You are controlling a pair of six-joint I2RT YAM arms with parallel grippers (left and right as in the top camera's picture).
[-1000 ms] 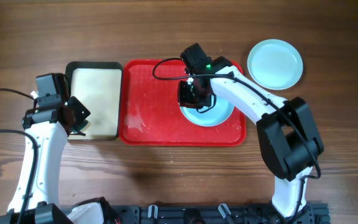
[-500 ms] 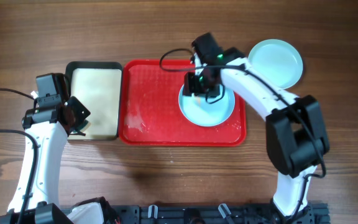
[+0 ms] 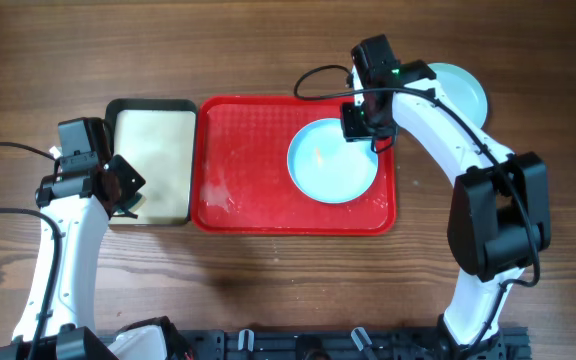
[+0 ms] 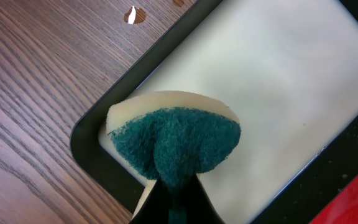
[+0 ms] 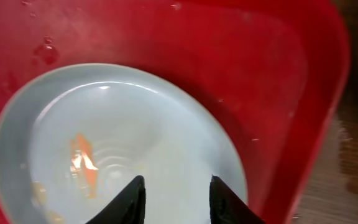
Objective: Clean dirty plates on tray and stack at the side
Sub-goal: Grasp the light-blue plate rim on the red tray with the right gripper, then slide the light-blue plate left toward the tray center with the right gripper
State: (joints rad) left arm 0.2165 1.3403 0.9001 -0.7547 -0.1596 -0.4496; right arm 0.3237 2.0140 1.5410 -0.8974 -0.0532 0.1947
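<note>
Two plates, two trays, one sponge, and the right arm's over the dirty one!
Tray plate (image 3: 328,165) sits at the right end of the red tray (image 3: 248,150), side plate (image 3: 463,85) out on the table beyond it. The right gripper (image 3: 368,125) hangs over the tray plate's rim with its jaws apart and empty. Its wrist camera catches the orange smear (image 5: 82,160). The left gripper (image 3: 120,188) is over the cream tray (image 3: 153,150), and its wrist view shows it clamped on the green sponge (image 4: 176,140).
</note>
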